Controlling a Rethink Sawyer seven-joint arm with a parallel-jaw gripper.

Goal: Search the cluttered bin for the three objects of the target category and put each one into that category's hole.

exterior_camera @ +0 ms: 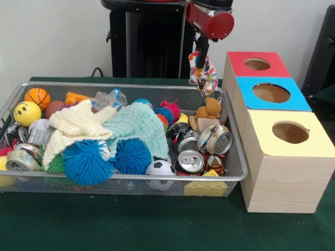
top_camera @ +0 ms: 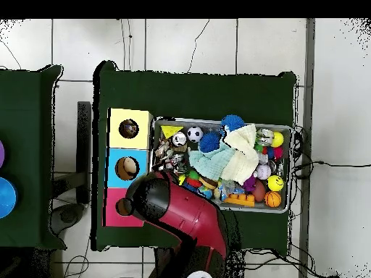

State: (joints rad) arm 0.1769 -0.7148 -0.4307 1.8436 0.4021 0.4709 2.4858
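Note:
My gripper (exterior_camera: 201, 61) hangs from the red arm and is shut on a fabric bundle (exterior_camera: 205, 72) patched white, pink, yellow and green. It holds the bundle in the air over the far right corner of the wire mesh bin (exterior_camera: 131, 86), beside the red-faced box. The yellow-faced wooden box (exterior_camera: 282, 178) stands nearest the camera, its round hole (exterior_camera: 290, 132) dark and well away from the gripper. In the overhead view the arm (top_camera: 181, 217) hides the gripper and bundle; the bin (top_camera: 217, 121) and the yellow box's hole (top_camera: 129, 129) show. I see no other bundle clearly.
A blue-faced box (exterior_camera: 271, 93) and a red-faced box (exterior_camera: 256, 64) stand behind the yellow one. The bin holds a teddy bear (exterior_camera: 210, 109), crushed cans (exterior_camera: 191, 161), blue spiky balls (exterior_camera: 86, 162), folded cloths (exterior_camera: 136, 125), a soccer ball (exterior_camera: 160, 170) and a basketball (exterior_camera: 37, 97).

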